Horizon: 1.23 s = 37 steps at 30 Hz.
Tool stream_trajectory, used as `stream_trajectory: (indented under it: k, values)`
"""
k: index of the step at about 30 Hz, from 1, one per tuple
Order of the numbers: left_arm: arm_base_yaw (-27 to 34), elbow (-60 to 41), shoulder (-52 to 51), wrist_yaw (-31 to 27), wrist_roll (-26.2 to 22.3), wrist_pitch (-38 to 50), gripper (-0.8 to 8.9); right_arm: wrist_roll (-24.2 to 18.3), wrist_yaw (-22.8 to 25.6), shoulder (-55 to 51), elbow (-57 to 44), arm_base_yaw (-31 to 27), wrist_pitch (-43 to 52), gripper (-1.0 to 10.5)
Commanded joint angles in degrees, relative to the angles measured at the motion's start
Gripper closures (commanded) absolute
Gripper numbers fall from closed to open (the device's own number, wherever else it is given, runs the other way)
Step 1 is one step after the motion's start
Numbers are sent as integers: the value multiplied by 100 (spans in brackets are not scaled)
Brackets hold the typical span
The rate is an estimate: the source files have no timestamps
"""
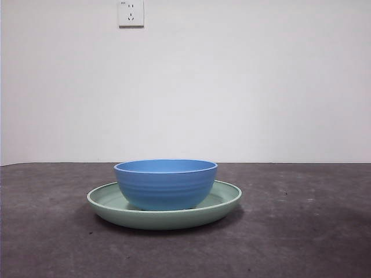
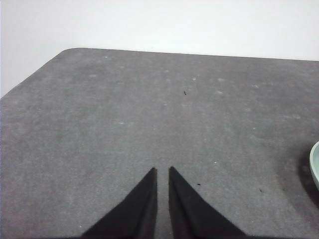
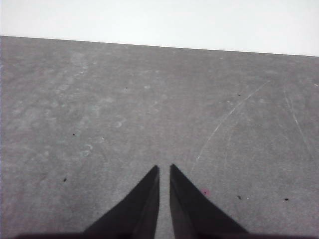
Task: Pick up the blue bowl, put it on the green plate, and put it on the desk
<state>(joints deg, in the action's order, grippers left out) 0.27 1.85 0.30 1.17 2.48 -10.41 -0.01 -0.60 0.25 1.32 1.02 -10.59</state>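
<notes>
You are looking at one blue bowl (image 1: 166, 184) and one green plate (image 1: 218, 204), and the bowl is sitting upright inside the plate, near its middle, with the plate's rim showing all around the bowl's base. The plate itself is resting flat on the desk (image 1: 301, 231), so the pair is standing as a single stack in the front view. Behind the plate, high on the white wall (image 1: 243, 87), one wall socket (image 1: 130, 13) is showing. You are not seeing either arm near the plate in the front view. Your left gripper (image 2: 162, 172) is hanging over bare desk beside the plate, its two jaws drawn nearly together with only a thin slit between them and nothing held; just one sliver of the plate's rim is peeking in at the edge of that wrist view. Your right gripper (image 3: 164, 169) is likewise hovering over bare desk, its two jaws pressed almost closed and empty, with neither plate nor bowl showing there.
</notes>
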Motion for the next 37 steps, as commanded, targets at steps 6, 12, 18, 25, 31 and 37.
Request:
stream_trajectory:
  k: [6, 12, 18, 25, 31, 37]
  values:
    - [9, -116, -11, -31, 35, -33, 777, 85, 22, -4, -68, -9, 181, 917]
    - [9, -116, -11, -31, 35, -33, 777, 85, 22, -4, -63, -9, 179, 917]
    - [9, -116, -11, -31, 35, -33, 777, 85, 22, -4, -63, -9, 179, 917]
    - [9, -116, -11, -31, 35, -33, 777, 85, 22, -4, -63, -9, 179, 917]
    - [9, -116, -11, -31, 35, -33, 777, 85, 22, -4, -63, -9, 179, 917]
    - [9, -116, -11, -31, 35, -33, 777, 85, 22, -4, -61, -9, 179, 917]
